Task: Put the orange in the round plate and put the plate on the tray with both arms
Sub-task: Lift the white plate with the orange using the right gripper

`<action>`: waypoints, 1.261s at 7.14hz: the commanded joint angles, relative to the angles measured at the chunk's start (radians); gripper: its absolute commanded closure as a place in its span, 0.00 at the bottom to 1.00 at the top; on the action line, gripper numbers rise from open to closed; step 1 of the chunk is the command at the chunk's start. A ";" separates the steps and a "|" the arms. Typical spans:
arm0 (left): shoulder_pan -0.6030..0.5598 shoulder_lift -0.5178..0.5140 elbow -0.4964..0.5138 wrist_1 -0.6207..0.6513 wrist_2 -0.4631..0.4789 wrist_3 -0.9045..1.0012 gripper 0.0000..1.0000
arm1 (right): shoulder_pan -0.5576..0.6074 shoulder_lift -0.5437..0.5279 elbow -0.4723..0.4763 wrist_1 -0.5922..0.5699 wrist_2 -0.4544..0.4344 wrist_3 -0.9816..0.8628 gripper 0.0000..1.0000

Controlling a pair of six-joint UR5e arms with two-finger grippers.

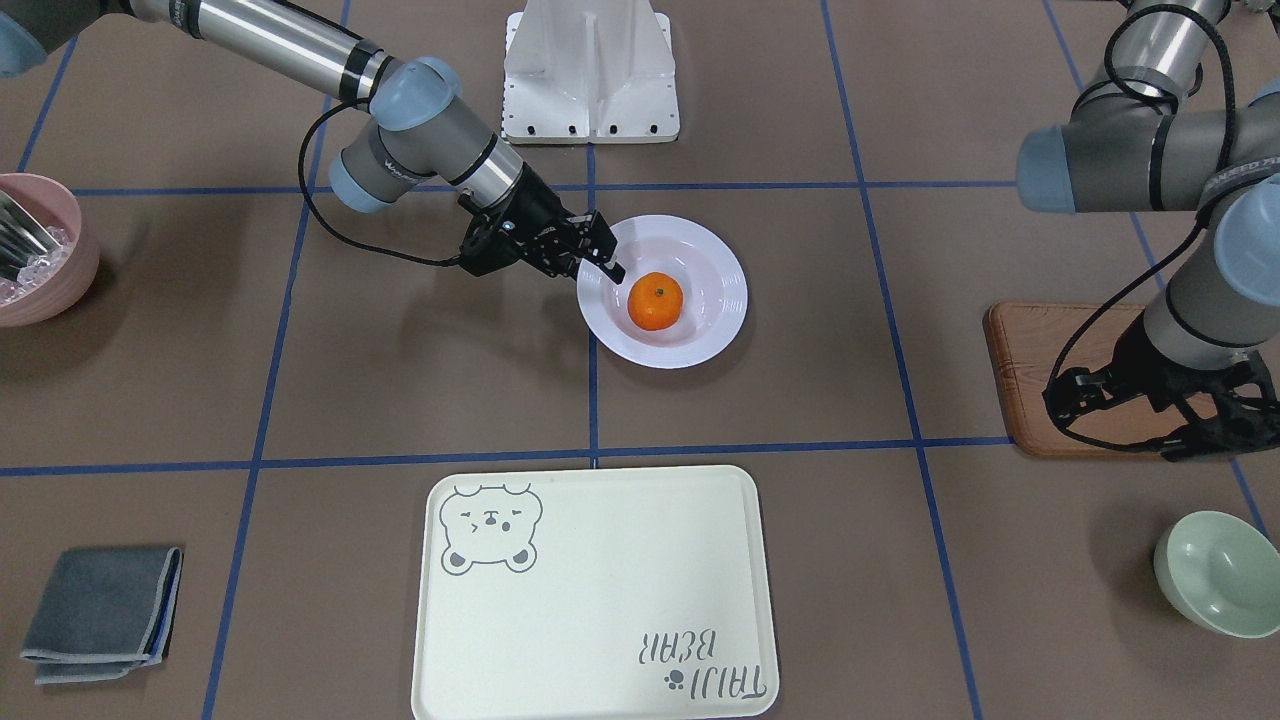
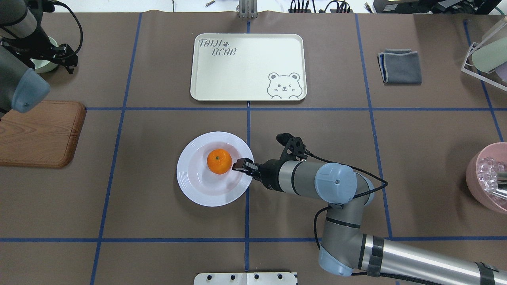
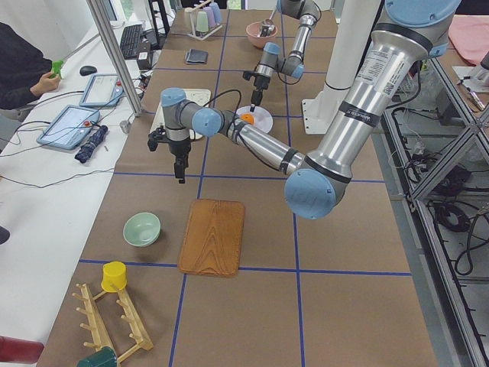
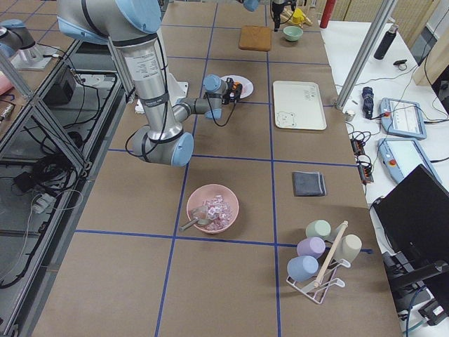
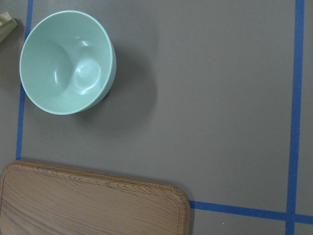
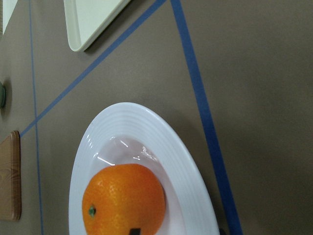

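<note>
The orange (image 1: pixel 655 301) (image 2: pixel 219 161) lies in the sunken centre of the white round plate (image 1: pixel 722 322) (image 2: pixel 189 186), mid-table. My right gripper (image 1: pixel 607 248) (image 2: pixel 240 164) hangs low over the plate's rim on the robot's side, just short of the orange, and its fingers look open with the rim between them. In the right wrist view the orange (image 6: pixel 124 200) fills the lower left. The cream tray (image 1: pixel 590 600) (image 2: pixel 245 67) with the bear drawing lies bare beyond the plate. My left gripper (image 1: pixel 1190 440) (image 2: pixel 67 59) hovers far off, between wooden board and green bowl; its jaws are unclear.
A brown wooden board (image 1: pixel 1015 360) (image 2: pixel 39 134) and a pale green bowl (image 1: pixel 1220 570) (image 5: pixel 66 63) lie on my left side. A pink bowl (image 1: pixel 40 250) of ice cubes and a folded grey cloth (image 1: pixel 100 610) are on my right. The white robot base (image 1: pixel 590 70) stands behind the plate.
</note>
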 commanded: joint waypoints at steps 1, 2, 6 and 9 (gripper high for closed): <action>0.000 -0.002 -0.002 0.001 0.000 -0.002 0.02 | 0.000 0.007 0.008 0.003 -0.007 0.014 0.67; -0.001 -0.002 -0.002 0.001 0.000 -0.002 0.02 | 0.000 0.007 0.013 0.003 -0.007 0.017 0.71; -0.005 -0.002 -0.003 0.001 0.015 -0.002 0.02 | 0.002 0.010 0.043 0.007 -0.007 0.057 1.00; -0.005 -0.002 -0.002 0.001 0.017 -0.002 0.02 | 0.012 0.010 0.097 0.007 -0.028 0.100 1.00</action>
